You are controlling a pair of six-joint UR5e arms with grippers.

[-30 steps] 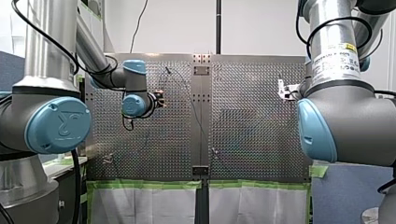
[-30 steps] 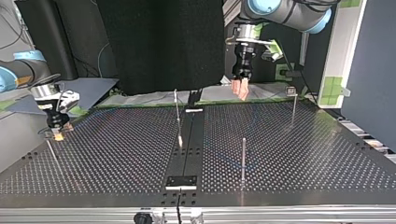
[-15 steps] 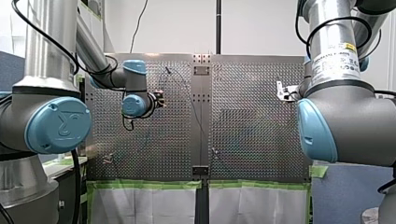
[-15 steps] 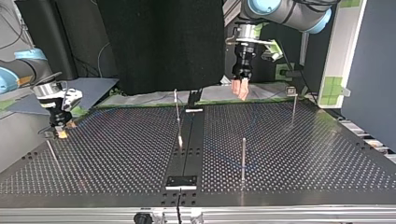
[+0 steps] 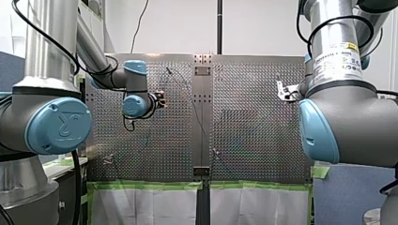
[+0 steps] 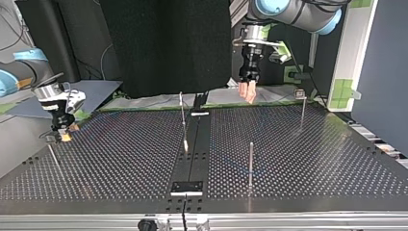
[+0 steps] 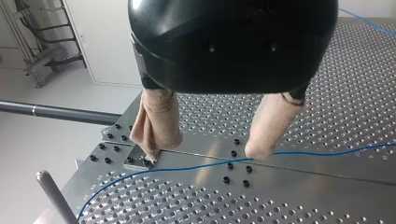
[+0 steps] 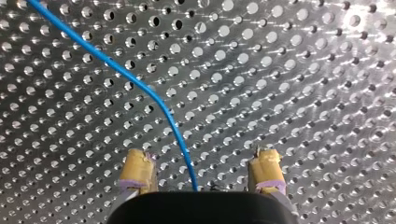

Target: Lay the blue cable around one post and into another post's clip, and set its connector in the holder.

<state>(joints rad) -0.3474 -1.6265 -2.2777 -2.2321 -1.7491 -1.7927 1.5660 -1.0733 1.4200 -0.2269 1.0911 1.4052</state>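
Perforated table (image 8: pixel 303 93) under the blue cable (image 8: pixel 140 86) — left jaws wide; right jaws wide, astride it.

The cable (image 8: pixel 140 86) lies on the table (image 8: pixel 289 70) between my right gripper's (image 8: pixel 201 162) fingers (image 8: pixel 137 169).

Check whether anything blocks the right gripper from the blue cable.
Nothing visible does. In the right wrist view the cable runs between the yellow pads of the open right gripper, touching neither, with only perforated table under it.
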